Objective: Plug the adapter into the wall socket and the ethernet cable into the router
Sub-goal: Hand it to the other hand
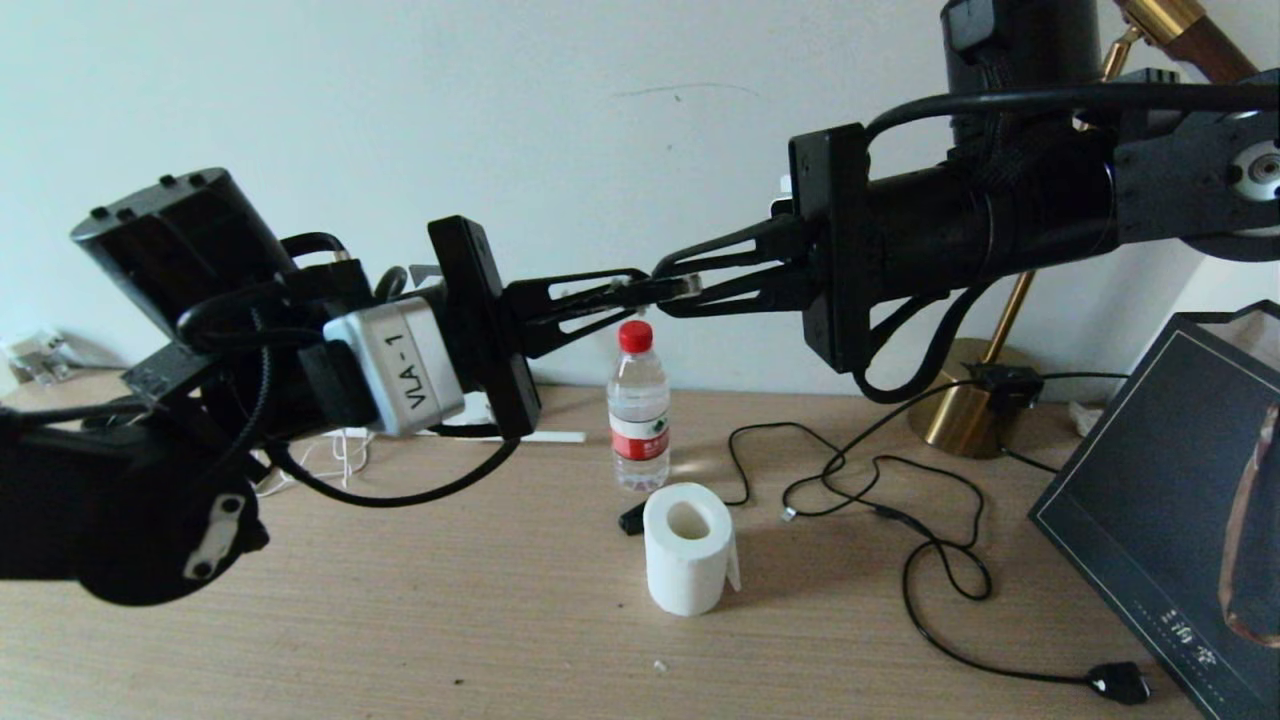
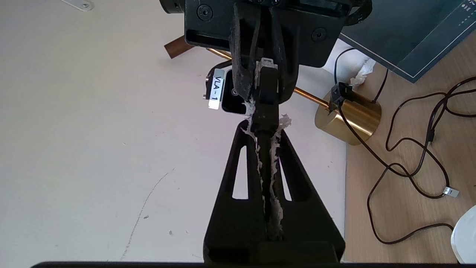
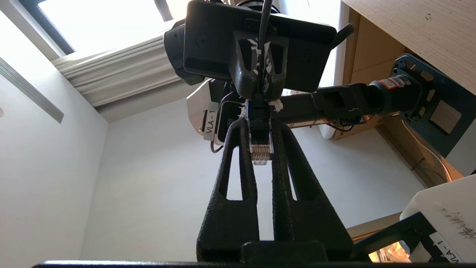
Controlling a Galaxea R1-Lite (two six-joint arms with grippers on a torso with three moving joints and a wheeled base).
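Note:
Both grippers meet tip to tip in the air above the desk. The ethernet cable's clear-tipped plug (image 3: 260,147) sits between the fingertips of my right gripper (image 1: 672,290), which is shut on it. My left gripper (image 1: 640,290) is shut on the black cable (image 2: 264,156) just behind the plug, and the cable runs along the gap between its fingers. In the head view the plug (image 1: 687,285) shows where the two sets of fingers overlap. The adapter and the wall socket are out of view. The router is hidden behind my left arm.
On the wooden desk (image 1: 480,600) stand a water bottle (image 1: 638,410), a white paper roll (image 1: 688,548) and a brass lamp base (image 1: 965,405). A thin black cord (image 1: 930,560) loops to a black plug (image 1: 1120,683). A dark paper bag stands at the right.

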